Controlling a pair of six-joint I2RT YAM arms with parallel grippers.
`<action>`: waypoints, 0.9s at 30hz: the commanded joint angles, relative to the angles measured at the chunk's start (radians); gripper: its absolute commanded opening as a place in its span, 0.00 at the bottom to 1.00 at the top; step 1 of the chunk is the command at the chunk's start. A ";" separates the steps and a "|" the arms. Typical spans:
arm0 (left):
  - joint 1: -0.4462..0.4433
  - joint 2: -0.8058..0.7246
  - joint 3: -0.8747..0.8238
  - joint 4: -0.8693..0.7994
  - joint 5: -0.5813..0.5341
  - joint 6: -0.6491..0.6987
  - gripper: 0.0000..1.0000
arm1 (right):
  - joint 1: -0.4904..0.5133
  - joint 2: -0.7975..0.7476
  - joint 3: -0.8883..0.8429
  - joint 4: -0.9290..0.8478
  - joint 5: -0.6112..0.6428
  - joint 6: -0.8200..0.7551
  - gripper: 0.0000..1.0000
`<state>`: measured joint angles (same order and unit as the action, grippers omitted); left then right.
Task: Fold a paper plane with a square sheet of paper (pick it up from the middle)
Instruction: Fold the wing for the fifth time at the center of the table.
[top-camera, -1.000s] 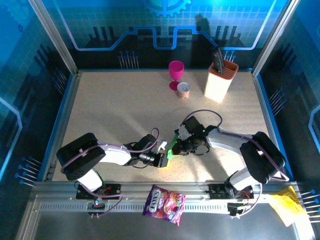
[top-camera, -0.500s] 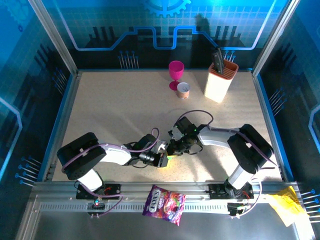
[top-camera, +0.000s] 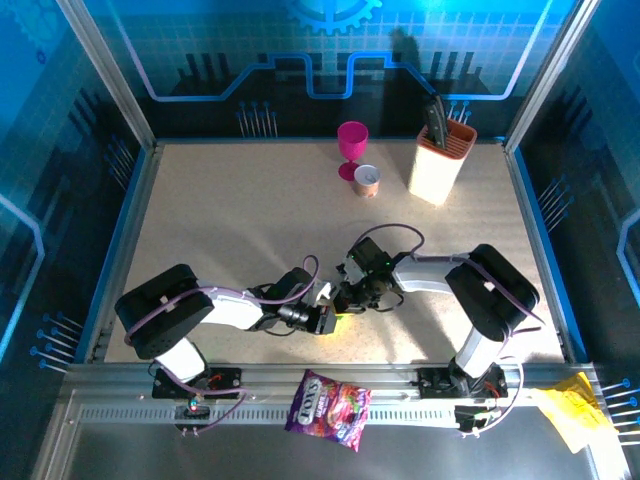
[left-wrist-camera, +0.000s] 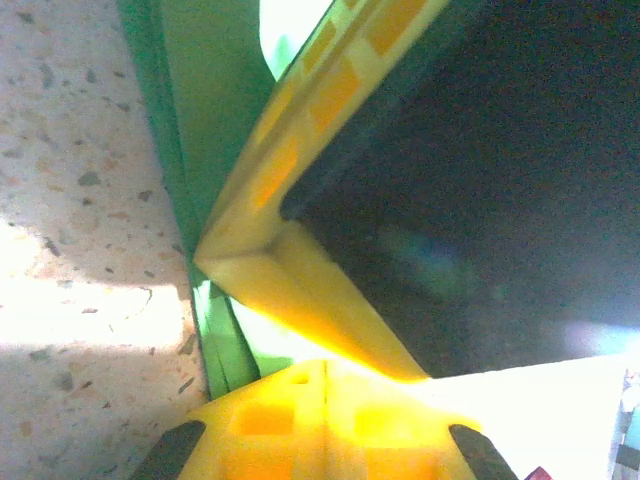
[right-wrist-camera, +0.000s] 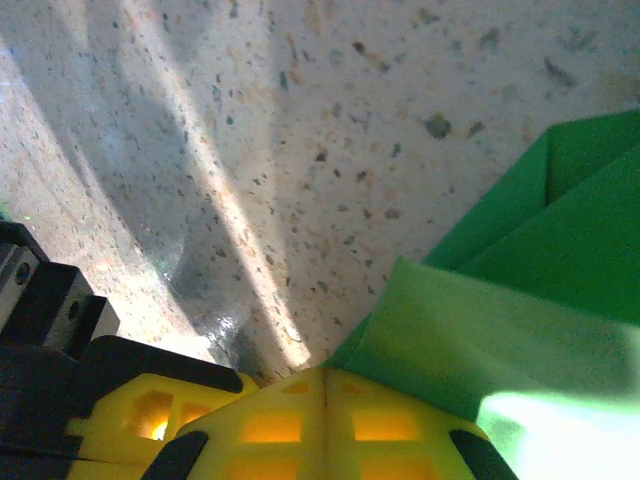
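Low in the middle of the overhead view, the left gripper (top-camera: 325, 321) and the right gripper (top-camera: 346, 298) meet tip to tip on the table (top-camera: 230, 210), both closed. The green paper (right-wrist-camera: 540, 250) lies under their tips (a mere sliver from above), creased into overlapping layers at the lower right of the right wrist view. Whether either pinches it, I cannot tell.
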<state>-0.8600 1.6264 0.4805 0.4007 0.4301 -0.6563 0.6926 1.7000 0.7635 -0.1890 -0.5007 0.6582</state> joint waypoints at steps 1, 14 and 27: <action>-0.010 0.074 -0.034 -0.068 -0.043 0.002 0.00 | -0.022 0.021 -0.023 0.005 0.039 -0.011 0.00; -0.011 0.085 -0.057 -0.056 -0.052 -0.005 0.00 | -0.107 0.018 0.012 -0.045 0.048 -0.050 0.00; -0.010 0.104 -0.051 -0.045 -0.055 -0.014 0.00 | -0.249 0.098 0.063 -0.110 0.077 -0.063 0.00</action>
<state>-0.8589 1.6432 0.4671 0.4545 0.4370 -0.6792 0.5091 1.7603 0.8177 -0.2714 -0.5755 0.6022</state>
